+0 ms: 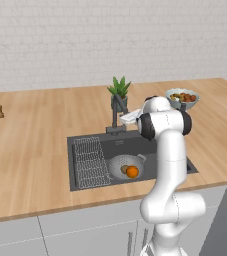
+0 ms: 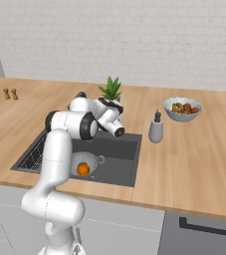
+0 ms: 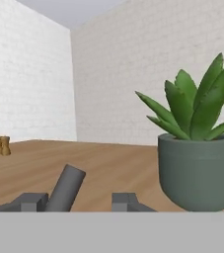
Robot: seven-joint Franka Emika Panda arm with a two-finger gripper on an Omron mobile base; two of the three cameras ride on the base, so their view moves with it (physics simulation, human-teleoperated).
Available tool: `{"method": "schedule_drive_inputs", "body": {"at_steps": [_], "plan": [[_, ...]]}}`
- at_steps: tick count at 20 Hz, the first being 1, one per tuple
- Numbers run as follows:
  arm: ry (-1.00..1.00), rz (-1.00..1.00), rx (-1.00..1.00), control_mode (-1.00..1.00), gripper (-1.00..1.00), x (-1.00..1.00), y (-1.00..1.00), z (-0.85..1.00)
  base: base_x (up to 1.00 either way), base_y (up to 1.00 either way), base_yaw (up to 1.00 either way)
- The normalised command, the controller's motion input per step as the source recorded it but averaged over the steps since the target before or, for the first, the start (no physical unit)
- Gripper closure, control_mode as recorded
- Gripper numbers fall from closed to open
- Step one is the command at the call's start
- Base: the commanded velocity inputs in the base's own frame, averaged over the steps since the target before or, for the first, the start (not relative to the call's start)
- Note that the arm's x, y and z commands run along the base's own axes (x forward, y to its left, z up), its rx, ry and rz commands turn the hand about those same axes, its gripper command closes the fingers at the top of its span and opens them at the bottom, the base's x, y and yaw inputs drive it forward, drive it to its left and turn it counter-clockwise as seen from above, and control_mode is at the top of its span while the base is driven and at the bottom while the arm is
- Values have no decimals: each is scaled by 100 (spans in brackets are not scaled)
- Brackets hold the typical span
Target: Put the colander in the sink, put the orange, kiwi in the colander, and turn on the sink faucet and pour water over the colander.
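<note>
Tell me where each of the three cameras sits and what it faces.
Left base view: behind-left of the arm, looking down at the sink; white arm rises lower right.
Right base view: behind-right, same sink; arm rises lower left.
Hand view: level across the counter toward the potted plant; fingers at the bottom.
Both base views share the colander and orange.

The tabletop [image 1: 30,145] is warm light wood grain, and the sink [image 1: 130,145] is dark grey with a fine wire-grid rack [image 1: 91,162]. A bright orange [image 1: 132,172] and brown-green kiwi [image 1: 124,169] lie in the pale grey perforated colander [image 1: 116,164]. The plant [image 3: 202,106] is spiky green in a grey-green pot [image 3: 198,170], against a white brick wall [image 1: 110,40].
</note>
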Motion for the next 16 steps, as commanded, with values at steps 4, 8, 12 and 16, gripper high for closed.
{"method": "schedule_drive_inputs", "body": {"at_steps": [4,8,12,16], "plan": [[0,-2,0,-100,100,0,-69,-40,0,0,0],[0,0,0,-100,100,0,-67,-40,0,0,0],[0,0,0,-100,100,0,-61,-36,0,0,0],[0,0,0,-100,100,0,-55,-29,0,0,0]]}}
